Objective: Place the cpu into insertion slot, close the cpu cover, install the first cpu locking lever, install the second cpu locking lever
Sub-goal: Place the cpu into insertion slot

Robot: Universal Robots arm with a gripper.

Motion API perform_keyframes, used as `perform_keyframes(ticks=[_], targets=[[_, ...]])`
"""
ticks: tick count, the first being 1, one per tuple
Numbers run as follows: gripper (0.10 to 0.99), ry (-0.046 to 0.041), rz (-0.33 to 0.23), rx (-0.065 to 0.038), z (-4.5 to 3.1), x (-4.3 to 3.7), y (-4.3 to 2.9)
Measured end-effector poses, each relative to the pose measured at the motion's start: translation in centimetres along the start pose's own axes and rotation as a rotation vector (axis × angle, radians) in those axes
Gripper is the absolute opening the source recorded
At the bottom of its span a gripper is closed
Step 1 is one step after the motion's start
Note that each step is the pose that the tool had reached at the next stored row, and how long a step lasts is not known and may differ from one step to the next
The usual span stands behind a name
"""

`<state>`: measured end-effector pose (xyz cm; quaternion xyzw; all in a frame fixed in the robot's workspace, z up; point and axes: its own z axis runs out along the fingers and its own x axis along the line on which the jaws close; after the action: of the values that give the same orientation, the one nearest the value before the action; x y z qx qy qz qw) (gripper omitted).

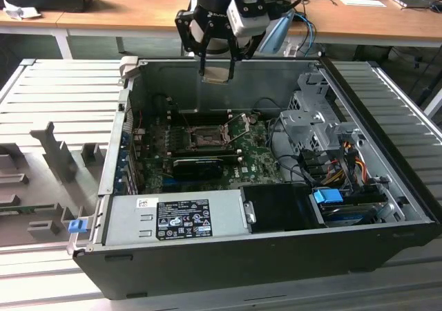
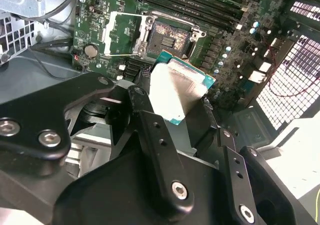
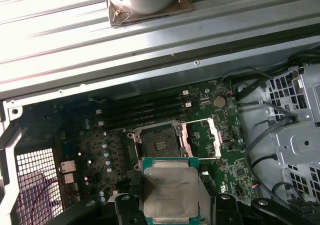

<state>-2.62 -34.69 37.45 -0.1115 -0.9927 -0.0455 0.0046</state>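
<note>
My gripper (image 1: 217, 68) hangs above the open computer case, shut on the cpu (image 1: 217, 74), a flat square chip with a pale metal face. In both wrist views the cpu (image 3: 170, 190) (image 2: 176, 90) sits clamped between the black fingers (image 2: 142, 105). The insertion slot (image 1: 206, 139) (image 3: 159, 144) (image 2: 170, 36) lies below on the green board, dark and uncovered. The cpu cover (image 3: 202, 137) (image 2: 122, 32) is swung open beside the slot, on the side toward the exterior view's right.
A long black card (image 1: 197, 166) lies just in front of the slot. A grey power supply (image 1: 176, 218) fills the case front. A metal drive cage (image 1: 314, 128) with cables stands at the exterior view's right. Memory slots (image 3: 142, 112) run behind the socket.
</note>
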Motion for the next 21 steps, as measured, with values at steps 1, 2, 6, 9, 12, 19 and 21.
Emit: perform_keyframes(ticks=[1, 2, 6, 9, 12, 19, 21], targets=[[0.525, -0.0004, 0.005, 0.000, 0.00, 0.00, 0.00], [0.525, -0.0008, 0.009, 0.000, 0.00, 0.00, 0.00], [0.525, -0.0026, 0.029, -0.001, 0.00, 0.00, 0.00], [0.525, -0.0053, 0.058, -0.001, 0.02, 0.00, 0.00], [0.525, -0.0111, 0.121, -0.001, 0.15, 0.00, -0.02], [0.525, -0.0163, 0.180, -0.003, 0.71, 0.14, -0.11], [0.525, -0.0165, 0.180, -0.002, 0.75, 0.14, -0.12]])
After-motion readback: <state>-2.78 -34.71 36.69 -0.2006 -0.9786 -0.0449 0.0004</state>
